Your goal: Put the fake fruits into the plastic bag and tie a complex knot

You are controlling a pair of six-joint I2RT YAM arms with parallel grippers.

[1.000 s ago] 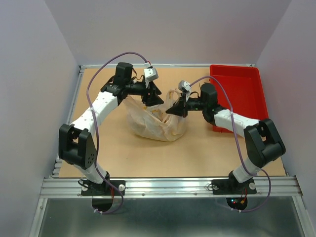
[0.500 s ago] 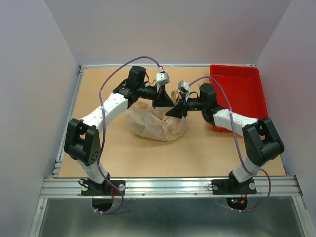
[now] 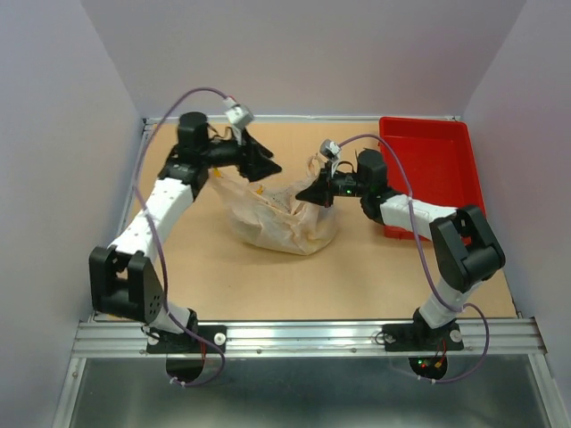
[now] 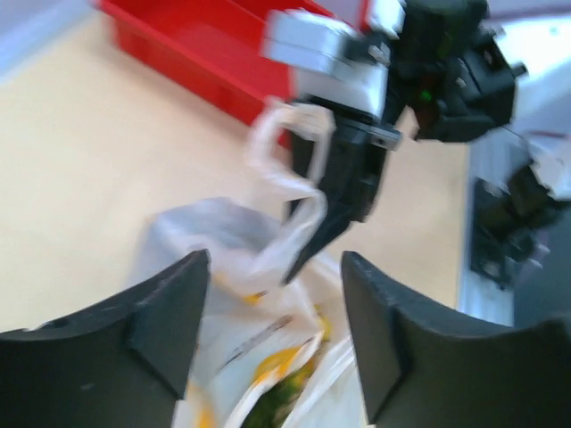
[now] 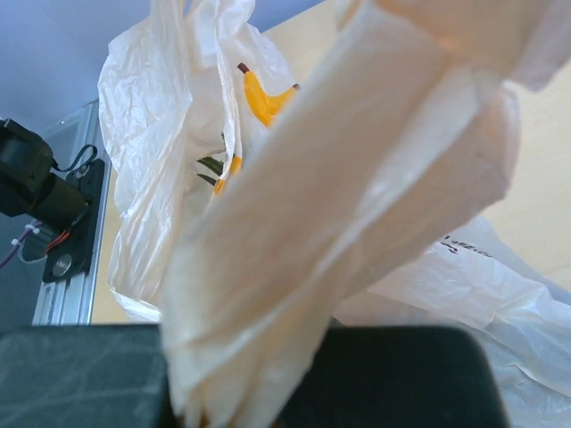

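Note:
The plastic bag [image 3: 281, 218] lies crumpled mid-table with its mouth upward. Fake fruits show through it: a yellow piece [image 5: 260, 98] and a green piece [image 5: 211, 164], also yellow and green in the left wrist view [image 4: 272, 379]. My right gripper [image 3: 310, 195] is shut on a bunched bag handle [image 5: 357, 187] and holds it up; the handle loops and twists above it [image 4: 278, 160]. My left gripper [image 3: 267, 167] is open and empty, its jaws wide apart [image 4: 277, 265] just above the bag's left rim. No tied knot is in view.
The red tray [image 3: 426, 169] stands at the back right, close behind the right arm; it also shows in the left wrist view [image 4: 201, 53]. The table's metal rail runs along the near edge [image 3: 303, 337].
My left gripper reached right, close to the right gripper, then drew back left and away, and its arm swung left. The right gripper kept its hold on the handle, nearly still.

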